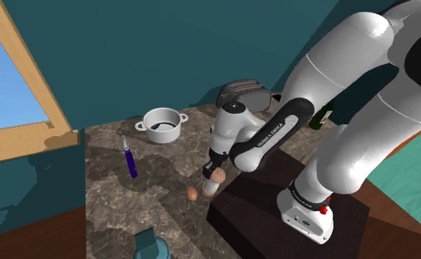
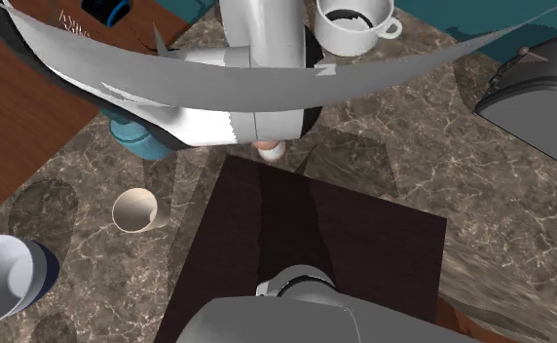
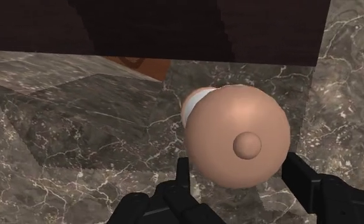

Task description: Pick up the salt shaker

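The salt shaker (image 1: 216, 182) has a white body and a rounded tan cap. It stands upright on the marble counter (image 1: 143, 199), close to the dark stand's (image 1: 260, 213) corner. My gripper (image 1: 213, 168) hangs straight over it. In the wrist view the tan cap (image 3: 238, 137) sits between my gripper's (image 3: 240, 167) two black fingers (image 3: 183, 177), which stand apart on either side of it. From the second exterior view a bit of the shaker (image 2: 270, 149) peeks out under the arm.
A small brown egg (image 1: 192, 193) lies just beside the shaker. A white pot (image 1: 162, 125), a grey toaster (image 1: 242, 93) and a dark bottle (image 1: 321, 115) stand at the back. A blue-handled utensil (image 1: 130, 158) lies mid-counter. A teal object (image 1: 151, 246) is at the front edge.
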